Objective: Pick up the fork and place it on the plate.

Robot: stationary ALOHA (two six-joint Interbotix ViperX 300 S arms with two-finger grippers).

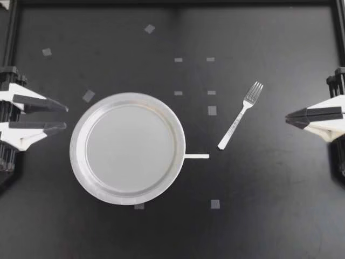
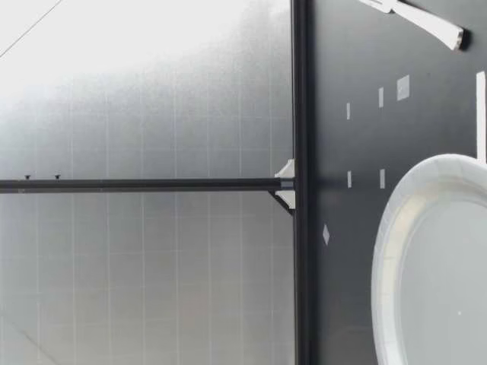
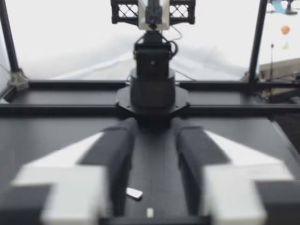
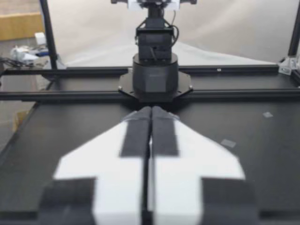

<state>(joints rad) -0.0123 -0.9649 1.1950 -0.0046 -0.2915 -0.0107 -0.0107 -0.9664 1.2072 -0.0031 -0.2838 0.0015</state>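
A silver fork (image 1: pixel 241 115) lies flat on the black table, right of the plate, with its tines pointing to the far right. The round white plate (image 1: pixel 128 99) sits left of centre with nothing on it. My left gripper (image 1: pixel 66 117) waits at the table's left edge, open with a narrow gap and nothing between its fingers (image 3: pixel 119 150). My right gripper (image 1: pixel 287 116) hangs at the right edge, shut on nothing, well clear of the fork. In the low view part of the plate and part of the fork show, and no arm.
Several small grey tape squares (image 1: pixel 212 110) dot the table. A white strip (image 1: pixel 197 156) lies against the plate's right rim. Black frame rails (image 1: pixel 11 32) run along the table's edges. Each wrist view shows the other arm's base (image 3: pixel 152 89) (image 4: pixel 154 70) straight ahead.
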